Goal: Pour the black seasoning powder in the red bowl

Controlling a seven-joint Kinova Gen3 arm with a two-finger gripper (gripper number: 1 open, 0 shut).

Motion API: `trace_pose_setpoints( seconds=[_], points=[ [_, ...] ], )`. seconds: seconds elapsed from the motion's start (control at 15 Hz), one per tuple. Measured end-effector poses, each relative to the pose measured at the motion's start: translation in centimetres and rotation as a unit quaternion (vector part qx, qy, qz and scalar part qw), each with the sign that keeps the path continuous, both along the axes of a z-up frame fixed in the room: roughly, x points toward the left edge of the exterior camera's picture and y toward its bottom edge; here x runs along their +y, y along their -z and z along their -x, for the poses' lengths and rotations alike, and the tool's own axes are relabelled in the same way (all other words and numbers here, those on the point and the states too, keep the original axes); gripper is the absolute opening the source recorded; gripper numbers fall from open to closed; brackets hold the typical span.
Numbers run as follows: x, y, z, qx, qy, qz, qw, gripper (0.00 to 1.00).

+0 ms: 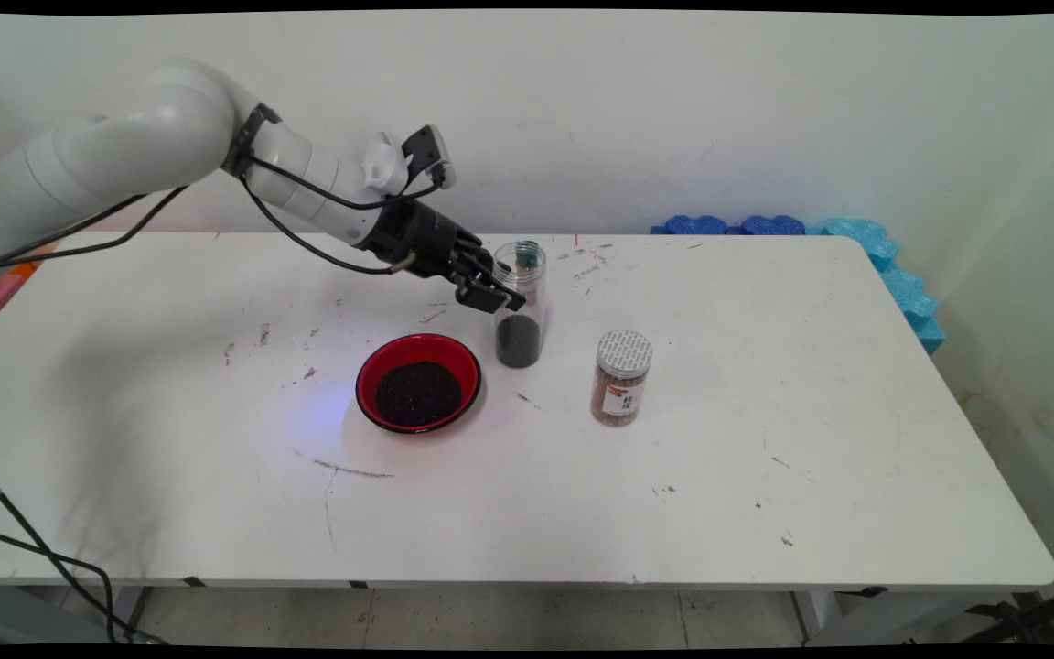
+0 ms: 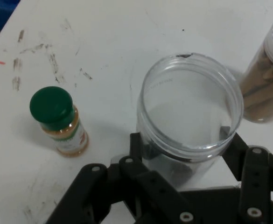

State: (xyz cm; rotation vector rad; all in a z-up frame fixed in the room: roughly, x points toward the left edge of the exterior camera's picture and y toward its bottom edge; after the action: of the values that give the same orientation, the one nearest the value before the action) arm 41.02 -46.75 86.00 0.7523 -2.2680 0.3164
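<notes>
A clear, lidless jar [image 1: 520, 311] stands upright on the white table [image 1: 765, 439], with dark grains filling its bottom third. My gripper [image 1: 507, 286] comes in from the left and is shut on the jar's upper half. The hand view looks down into the jar's open mouth [image 2: 191, 100], and a finger [image 2: 137, 142] presses on each side of it; the gripper [image 2: 185, 147] spans its width. Left of the jar and nearer the table's front lies a red bowl [image 1: 418, 382] holding the same dark grains.
A small green-lidded spice bottle [image 2: 58, 120] stands just behind the jar, its lid [image 1: 527, 248] showing through the glass. A grey-lidded jar of brown sticks [image 1: 622, 377] [image 2: 267, 77] stands to the right. Blue foam pieces [image 1: 865, 240] line the far right corner.
</notes>
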Motion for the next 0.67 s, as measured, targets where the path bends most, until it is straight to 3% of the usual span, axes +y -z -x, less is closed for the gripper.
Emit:
trace_pose_setpoints(
  seconds=[0.47,0.67],
  points=[
    [1.0,-2.4,-0.1,0.012,-0.014,0.01,0.9998,0.0],
    [2.0,-4.6,-0.2,0.023,-0.018,0.013,0.9995,0.0]
  ],
)
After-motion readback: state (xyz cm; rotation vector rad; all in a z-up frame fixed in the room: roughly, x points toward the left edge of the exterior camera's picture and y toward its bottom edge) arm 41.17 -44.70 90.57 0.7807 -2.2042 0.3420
